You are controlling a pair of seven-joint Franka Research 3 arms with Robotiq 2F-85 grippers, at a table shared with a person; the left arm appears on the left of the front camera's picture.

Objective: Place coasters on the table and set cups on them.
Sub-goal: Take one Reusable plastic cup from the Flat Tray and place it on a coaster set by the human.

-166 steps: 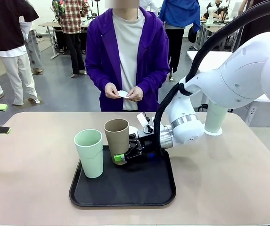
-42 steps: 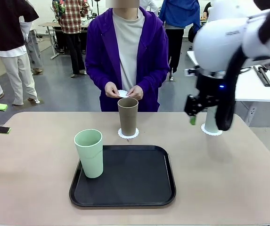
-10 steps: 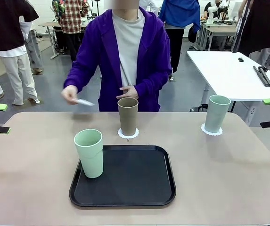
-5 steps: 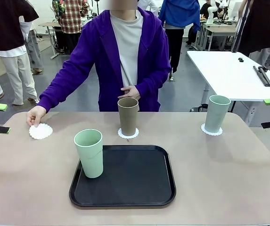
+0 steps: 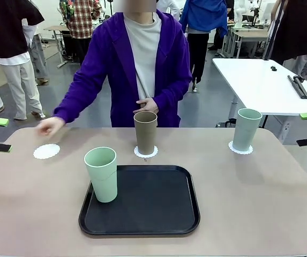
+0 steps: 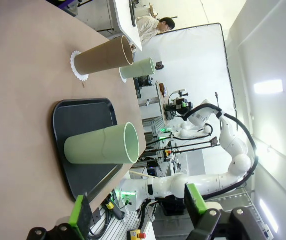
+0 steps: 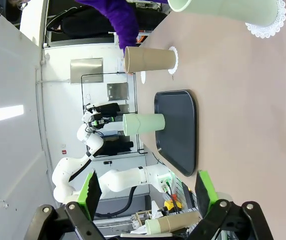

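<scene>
Withdrawing, the person's hand (image 5: pixel 50 126) leaves a third coaster (image 5: pixel 46 151) freshly laid, bare for the mint cup (image 5: pixel 102 174) on the tray (image 5: pixel 158 214); left gripper (image 6: pixel 137 205) and right gripper (image 7: pixel 147 192) gape empty.

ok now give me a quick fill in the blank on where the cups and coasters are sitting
1. The tan cup stands on a lacy white ___.
2. The near mint cup stands on the black ___.
3. The left coaster, below the person's hand, carries ___ cup.
4. The far mint cup stands on the table, on the robot's ___ side.

Missing words: coaster; tray; no; right.
</scene>
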